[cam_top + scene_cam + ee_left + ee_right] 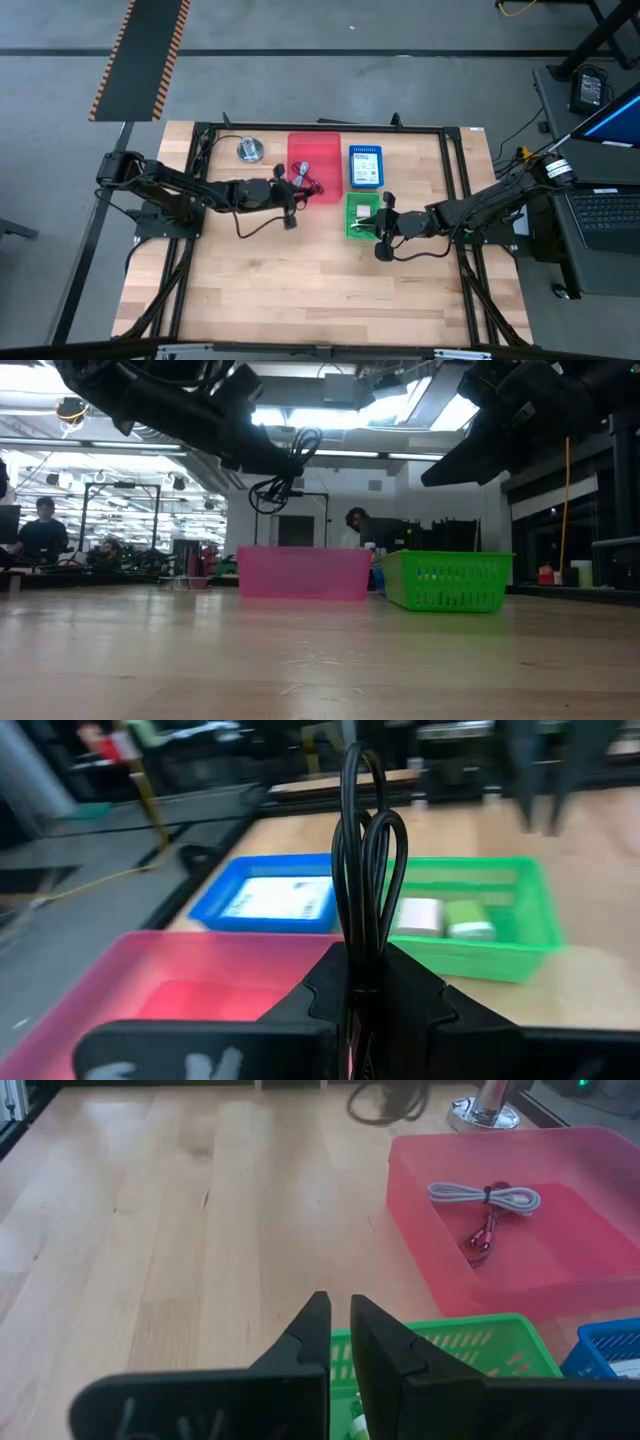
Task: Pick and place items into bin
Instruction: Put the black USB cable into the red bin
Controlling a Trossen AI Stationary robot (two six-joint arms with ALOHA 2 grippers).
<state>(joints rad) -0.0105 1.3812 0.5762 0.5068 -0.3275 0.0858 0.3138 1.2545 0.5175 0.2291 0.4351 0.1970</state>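
At the centre of the wooden table [300, 290], three bins sit close together: a red bin [327, 150] toward twelve o'clock, a blue bin [365, 167] just at its three o'clock side, and a green bin [352, 222] directly at six o'clock from the blue one. The left gripper [293, 194] hangs above the red bin's nine o'clock edge, its fingers pinched tight on a looped black cable [364, 860] that stands up between them in the left wrist view. Inside the red bin lies a coiled white and red cable [487, 1205]. The blue bin holds a white printed packet [277, 900]; its printing is too blurred to read. In the green bin rest a white block [420, 916] and a pale green block [468, 918], side by side. The right gripper [381, 232] hovers over the green bin, fingers nearly together with nothing between them. A round silver disc [250, 150] stands at nine o'clock from the red bin. No brand or label is legible anywhere.
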